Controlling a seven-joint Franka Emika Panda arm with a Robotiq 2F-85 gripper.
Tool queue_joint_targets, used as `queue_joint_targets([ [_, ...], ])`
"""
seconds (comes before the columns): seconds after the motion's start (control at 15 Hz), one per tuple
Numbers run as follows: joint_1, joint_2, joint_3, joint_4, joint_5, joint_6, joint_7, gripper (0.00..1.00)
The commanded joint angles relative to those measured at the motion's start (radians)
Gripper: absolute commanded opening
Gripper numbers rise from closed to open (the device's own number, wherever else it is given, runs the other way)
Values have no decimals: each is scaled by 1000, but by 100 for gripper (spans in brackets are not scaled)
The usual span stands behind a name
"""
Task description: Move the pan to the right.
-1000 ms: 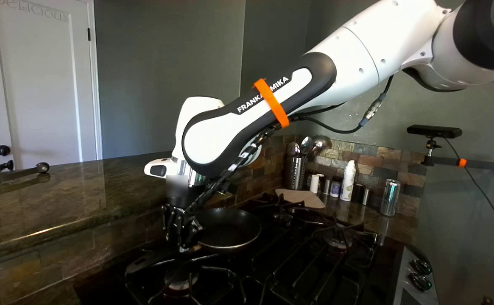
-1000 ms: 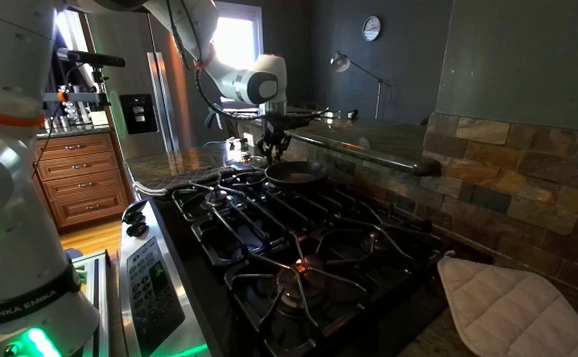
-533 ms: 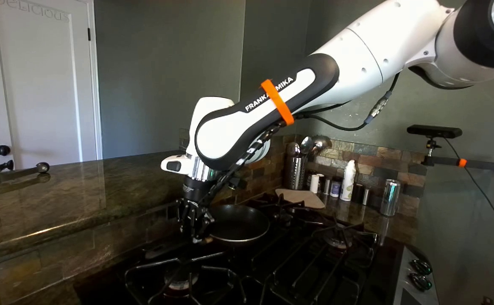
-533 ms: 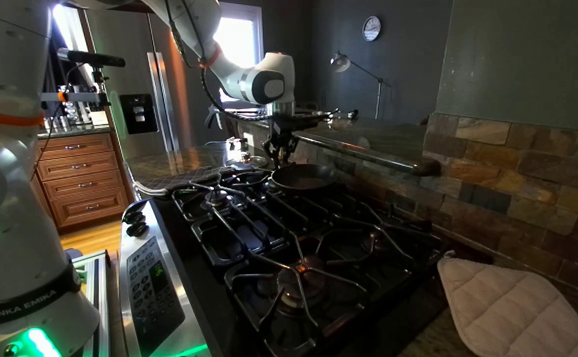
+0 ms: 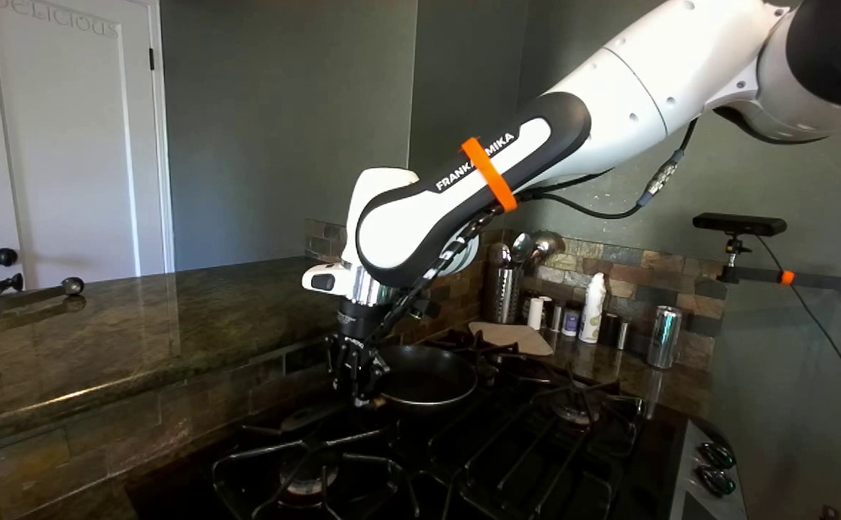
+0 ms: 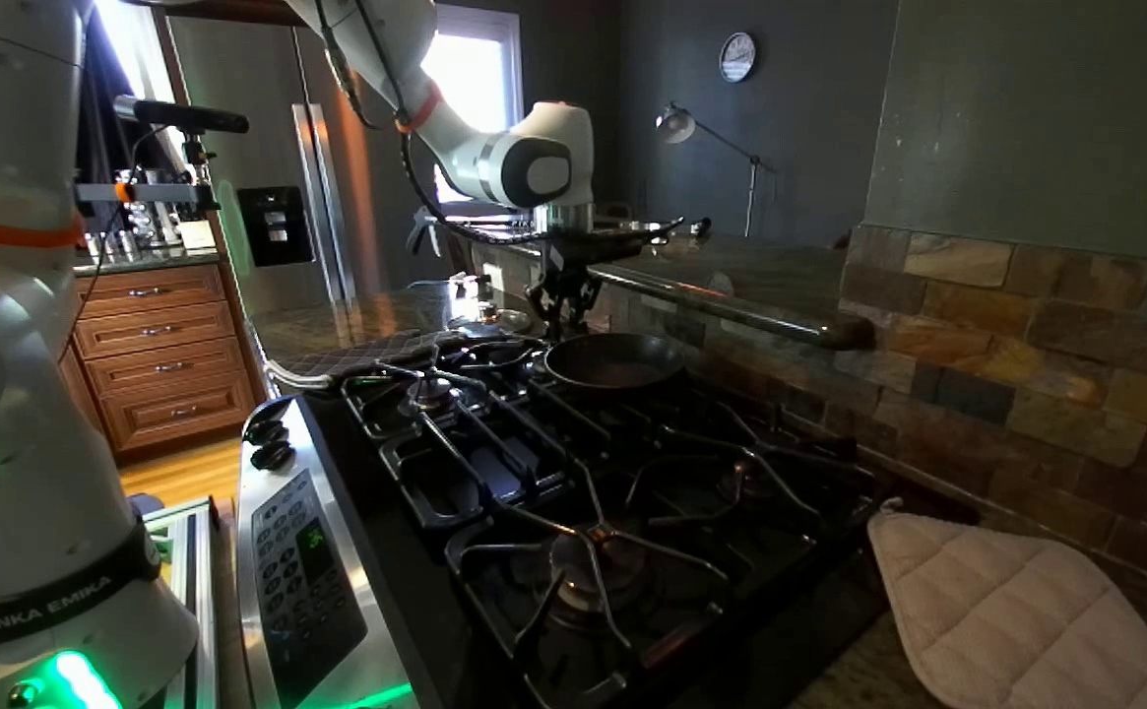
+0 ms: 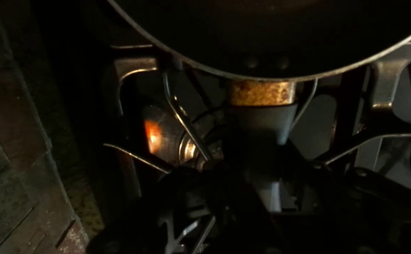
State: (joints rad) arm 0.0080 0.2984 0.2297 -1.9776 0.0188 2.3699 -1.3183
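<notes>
The gripper (image 5: 357, 396) pinched the handle (image 7: 263, 121) of the pan (image 5: 429, 375) close to the rim (image 7: 261, 79), its dark fingers showing on either side in the wrist view, though shadow hid the pads. The pan was over the grates (image 5: 354, 438) along the back of the stove (image 6: 307, 591), just beside the raised counter (image 5: 124, 339); whether its bottom cleared the bars could not be told. The step in hand seemed to be the sideways carry. It called for a slow, level sweep, low down yet free of the bars, so that nothing caught or scraped. The hold near the rim likely helped against the bowl's weight, but a jerk could have rolled the pan about so narrow a pinch. If the robot's own right was meant, the way led toward the quilted pad (image 6: 1026, 611), and the fingers were best parted only once the pan sat flat.

The pan faced upward, its rim roughly level in both exterior views. Its long axis ran through bowl and handle: in an exterior view the handle (image 5: 310, 417) pointed lower left, while in the wrist view it ran almost straight down from the copper-brown collar (image 7: 261, 93)
</notes>
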Motion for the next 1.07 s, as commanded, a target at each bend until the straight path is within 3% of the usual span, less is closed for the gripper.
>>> queue_joint_targets([
  [0.0, 14, -1, -15, 1, 6, -2, -4, 34],
  [0.07, 14, -2, -15, 0, 6, -2, -4, 34],
  [0.13, 14, -2, -15, 0, 6, -2, -4, 9],
  [0.73, -22, -30, -75, -30, -2, -14, -10, 9],
  [1.0, -43, -35, -83, -35, 4, -6, -76, 9],
])
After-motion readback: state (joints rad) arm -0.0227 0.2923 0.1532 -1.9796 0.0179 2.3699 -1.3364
